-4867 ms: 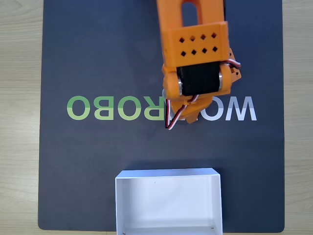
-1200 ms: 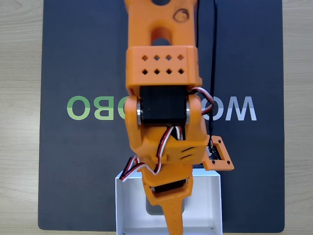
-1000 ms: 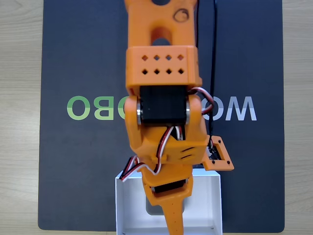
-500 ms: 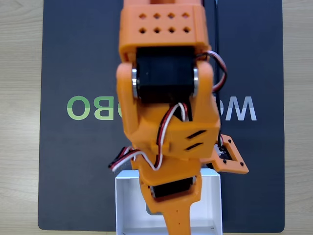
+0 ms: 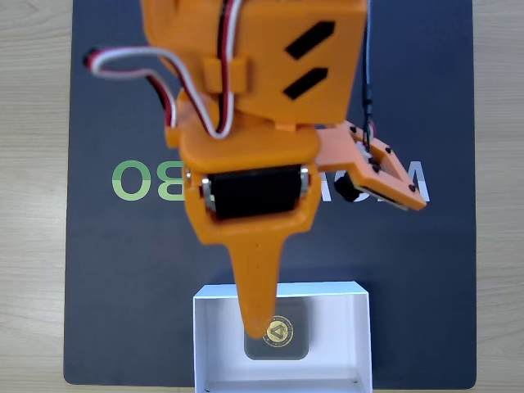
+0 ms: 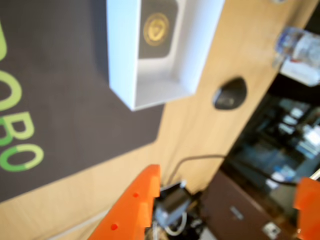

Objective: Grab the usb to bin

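Spread wide and empty, orange gripper (image 6: 225,200) hangs above the shallow white bin (image 5: 214,344) holding the dark grey gold-emblemed usb (image 5: 278,334) at lower centre, so delivery looks done.

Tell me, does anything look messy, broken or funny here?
Nothing stands out. The small dark grey block with the gold emblem lies flat inside the shallow white box, and the box sits square on the dark mat. The orange gripper hangs above with its fingers wide apart, holding nothing.
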Motion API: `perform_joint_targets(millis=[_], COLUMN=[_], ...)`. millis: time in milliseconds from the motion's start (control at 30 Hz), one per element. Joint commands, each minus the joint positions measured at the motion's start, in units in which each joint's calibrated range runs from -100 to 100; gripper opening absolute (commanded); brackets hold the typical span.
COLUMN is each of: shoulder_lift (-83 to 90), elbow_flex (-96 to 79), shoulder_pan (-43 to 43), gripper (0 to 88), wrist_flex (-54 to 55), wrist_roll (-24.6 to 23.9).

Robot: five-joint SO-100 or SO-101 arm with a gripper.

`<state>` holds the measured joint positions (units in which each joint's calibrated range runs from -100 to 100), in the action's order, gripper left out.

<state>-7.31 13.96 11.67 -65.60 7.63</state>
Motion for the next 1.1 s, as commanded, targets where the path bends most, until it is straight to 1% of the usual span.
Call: perform_joint_targets(millis=[0,67,133,200,333,433,600,900,1067], shoulder_lift=[9.72,13.71,17.61,21.68,29.99,35.75,47.11,72.38,85.94], elbow_flex=[-6.1,-10.44,-14.87,-19.47,-28.33,-35.37,-50.91,-79.27,-91.29], shoulder_pan=[-0.22,-0.56,-0.81,-0.9,-1.32,-2.66,-5.44,-5.53,-5.02], gripper=[9.8,4.5,0.9,0.9,0.9,0.9,0.9,1.3,1.3], wrist_flex=[0.09,0.0,0.0,0.0,-1.57,-3.93,-4.28,4.36,3.75], wrist_roll=[-0.16,-0.16,-0.21,-1.11,-5.68,-7.36,-7.0,-6.89,-6.89])
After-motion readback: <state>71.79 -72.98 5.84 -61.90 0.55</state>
